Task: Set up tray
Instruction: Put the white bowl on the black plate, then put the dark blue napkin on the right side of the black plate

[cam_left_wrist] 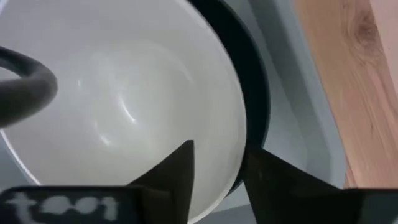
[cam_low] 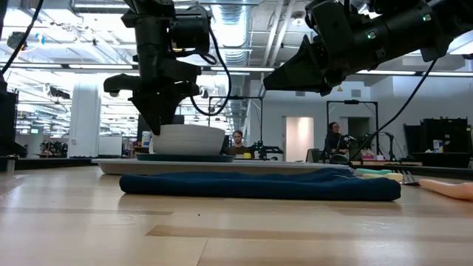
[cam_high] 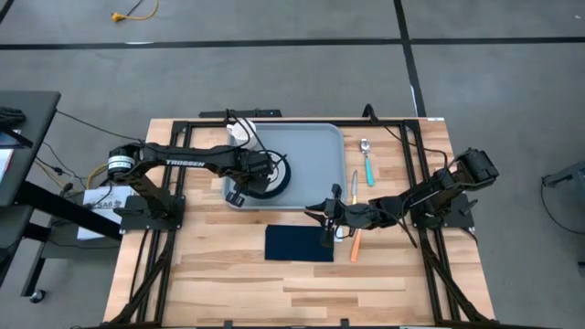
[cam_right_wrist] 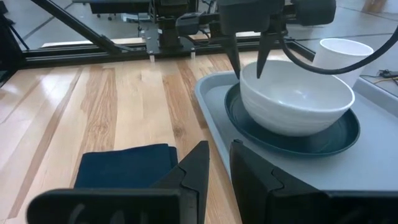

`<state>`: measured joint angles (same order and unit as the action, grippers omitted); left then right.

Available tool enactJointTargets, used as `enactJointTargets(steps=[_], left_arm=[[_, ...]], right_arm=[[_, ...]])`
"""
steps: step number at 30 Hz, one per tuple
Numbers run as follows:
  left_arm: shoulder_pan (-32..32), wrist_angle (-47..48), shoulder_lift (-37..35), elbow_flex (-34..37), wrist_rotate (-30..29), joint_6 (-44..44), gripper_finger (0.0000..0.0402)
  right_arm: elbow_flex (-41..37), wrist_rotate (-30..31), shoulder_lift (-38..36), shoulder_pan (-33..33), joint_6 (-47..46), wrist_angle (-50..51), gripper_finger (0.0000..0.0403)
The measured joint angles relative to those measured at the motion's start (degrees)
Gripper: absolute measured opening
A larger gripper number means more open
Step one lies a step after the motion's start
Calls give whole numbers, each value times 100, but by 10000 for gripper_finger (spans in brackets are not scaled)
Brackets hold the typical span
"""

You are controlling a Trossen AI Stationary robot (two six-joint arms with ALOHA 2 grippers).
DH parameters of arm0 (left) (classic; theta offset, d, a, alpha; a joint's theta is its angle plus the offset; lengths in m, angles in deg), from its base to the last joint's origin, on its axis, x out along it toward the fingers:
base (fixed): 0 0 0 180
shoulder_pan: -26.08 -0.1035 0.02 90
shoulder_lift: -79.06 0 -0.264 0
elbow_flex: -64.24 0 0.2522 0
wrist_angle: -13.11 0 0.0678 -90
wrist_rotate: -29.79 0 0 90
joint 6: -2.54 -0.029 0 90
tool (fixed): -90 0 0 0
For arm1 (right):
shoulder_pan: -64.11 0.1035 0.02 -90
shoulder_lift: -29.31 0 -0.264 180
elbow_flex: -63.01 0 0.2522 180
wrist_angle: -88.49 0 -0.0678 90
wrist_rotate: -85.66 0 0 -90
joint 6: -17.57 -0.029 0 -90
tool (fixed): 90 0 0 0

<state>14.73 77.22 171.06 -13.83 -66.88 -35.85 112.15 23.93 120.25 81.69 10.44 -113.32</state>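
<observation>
The light grey-blue tray [cam_high: 306, 146] lies on the far middle of the table. On it a white bowl [cam_right_wrist: 295, 99] stands in a dark plate [cam_right_wrist: 339, 134], and a white cup [cam_right_wrist: 345, 53] stands beyond them. My left gripper [cam_high: 245, 190] points down over the bowl, open. One finger is inside the rim [cam_left_wrist: 180, 171] and one outside [cam_left_wrist: 280, 183]. My right gripper [cam_high: 327, 224] hovers above the right end of the dark navy napkin [cam_high: 300, 244], open by a narrow gap and empty. My left gripper comes at the bowl from above and straddles the rim [cam_left_wrist: 239, 146] on the side toward the table's left. The rim runs close along the outer finger and well apart from the inner one. I cannot tell whether the outer finger touches it. The bowl stands upright in the plate.
Right of the tray lie a teal-handled spoon [cam_high: 367, 163] and a knife [cam_high: 355, 185]. An orange-handled utensil [cam_high: 355, 243] lies right of the napkin. Bare wood lies toward the near edge. People show in the room behind.
</observation>
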Motion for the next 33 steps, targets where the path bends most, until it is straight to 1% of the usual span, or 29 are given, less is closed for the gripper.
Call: enactJointTargets(steps=[6,13,18,22,30,33], left_arm=[[0,-19,0,0,-2,-2,144],[0,28,0,0,-2,22,148],[9,57,0,0,-83,206,148],[45,276,0,0,-324,218,148],[165,673,-3,-3,-325,320,148],[254,1072,-5,-148,-397,427,148]], right_arm=[[0,0,0,0,0,-2,59],[0,2,0,0,0,-2,59],[0,2,0,0,0,0,59],[0,2,0,0,0,0,59],[0,4,0,0,0,0,59],[0,4,0,0,2,0,59]])
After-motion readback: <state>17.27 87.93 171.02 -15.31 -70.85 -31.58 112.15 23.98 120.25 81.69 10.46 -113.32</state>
